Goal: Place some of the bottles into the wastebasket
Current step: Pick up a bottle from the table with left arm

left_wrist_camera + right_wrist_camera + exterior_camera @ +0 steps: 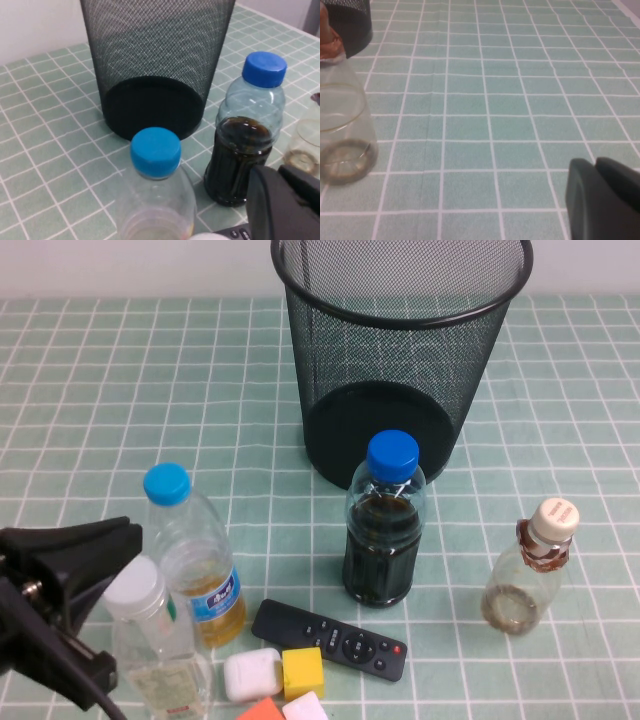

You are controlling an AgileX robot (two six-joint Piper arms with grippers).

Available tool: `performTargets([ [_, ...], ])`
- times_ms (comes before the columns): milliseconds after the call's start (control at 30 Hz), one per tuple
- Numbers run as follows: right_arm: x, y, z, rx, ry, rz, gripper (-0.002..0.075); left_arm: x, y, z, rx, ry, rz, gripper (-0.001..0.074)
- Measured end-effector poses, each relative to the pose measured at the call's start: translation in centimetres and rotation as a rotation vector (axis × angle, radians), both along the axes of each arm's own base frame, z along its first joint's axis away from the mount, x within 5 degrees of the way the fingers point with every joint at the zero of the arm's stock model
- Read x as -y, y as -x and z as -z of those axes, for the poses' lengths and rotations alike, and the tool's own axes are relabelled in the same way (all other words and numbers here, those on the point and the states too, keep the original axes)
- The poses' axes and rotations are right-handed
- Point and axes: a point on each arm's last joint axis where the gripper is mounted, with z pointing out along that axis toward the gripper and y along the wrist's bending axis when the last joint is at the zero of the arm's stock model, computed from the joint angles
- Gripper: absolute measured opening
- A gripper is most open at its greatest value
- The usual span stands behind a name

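Edge-cropping: left claw (90, 552), right claw (604, 201)

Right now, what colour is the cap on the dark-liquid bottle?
Blue. The cap on the dark bottle shows best in the left wrist view.

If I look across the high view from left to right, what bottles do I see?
White-capped bottle beside the left gripper → yellow-liquid bottle → dark-liquid bottle → small cream-capped bottle. The right gripper appears only in the right wrist view.

Green checked tablecloth (90, 390) carries wastebasket (400, 350), bottles (160, 650), remote (330, 640).
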Motion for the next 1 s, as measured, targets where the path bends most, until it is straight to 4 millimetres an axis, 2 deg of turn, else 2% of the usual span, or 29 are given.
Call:
performTargets([
  [67,0.0,0.0,0.0,0.000,0.000,0.000,-0.0008,-0.1,-0.2,1.1,0.004,0.006,-0.020,0.0030],
  [133,0.0,0.0,0.0,0.000,0.000,0.000,-0.0008,-0.1,-0.3,1.9,0.007,-0.002,-0.028,0.0102],
  [200,0.0,0.0,0.0,0.000,0.000,0.000,-0.0008,-0.2,-0.4,2.2,0.014,-0.002,-0.036,0.0202],
  [333,0.0,0.0,0.0,0.000,0.000,0.000,-0.0008,-0.3,-0.6,3.0,0.032,0.005,-0.060,0.0463],
  [367,0.0,0.0,0.0,0.000,0.000,0.000,-0.0008,-0.3,-0.7,3.2,0.043,0.008,-0.071,0.0511],
  [433,0.0,0.0,0.0,0.000,0.000,0.000,-0.0008,-0.4,-1.0,3.5,0.063,0.024,-0.093,0.0559],
  [633,0.0,0.0,0.0,0.000,0.000,0.000,-0.0008,0.0,-2.0,4.5,0.024,0.016,-0.115,0.0594],
  [1000,0.0,0.0,0.0,0.000,0.000,0.000,-0.0008,1.1,-3.7,6.8,-0.101,-0.051,-0.123,0.0582],
])
